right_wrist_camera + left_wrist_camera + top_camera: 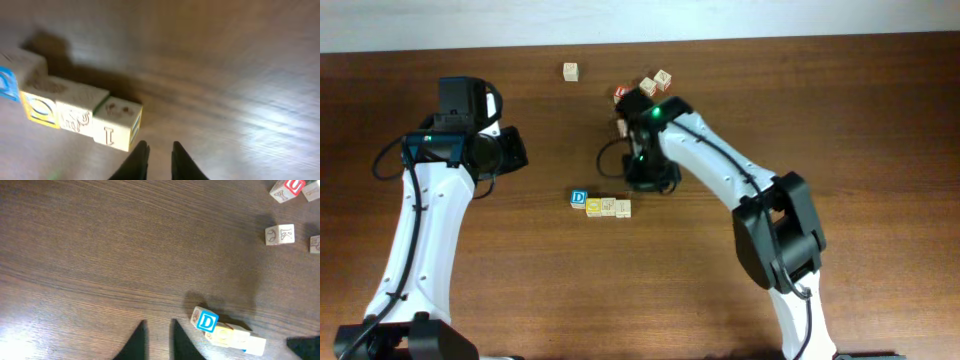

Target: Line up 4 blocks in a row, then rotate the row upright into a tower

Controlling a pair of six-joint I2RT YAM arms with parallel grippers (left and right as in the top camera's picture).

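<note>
wood-grained brown table (840, 110) carries the four blocks in one tight row near its middle, each touching the next: the blue d block (579, 199) at the left end, then the yellow block (593, 205), then the inner pale block (608, 206), and the end pale block (623, 208) on the right.

the right gripper (159, 146) sits just beyond the row's right end. in its wrist view the end pale block, showing a letter "i" on its near face, lies close ahead and a little to the left of the fingertips, not touching them. the two fingers stand slightly apart, bare tabletop showing in the narrow gap and nothing clamped there.

the left gripper (159, 325) is well apart from the row, off to its left. in its wrist view the blue d block lies to the right of the fingertips, with the rest of the row trailing away behind it. these fingers too are a little apart, with only wood grain between them.

farther back on the table lie a red-faced cube (621, 92) with two pale cubes (655, 82) close beside it, and a lone pale cube (570, 71) off to their left.
</note>
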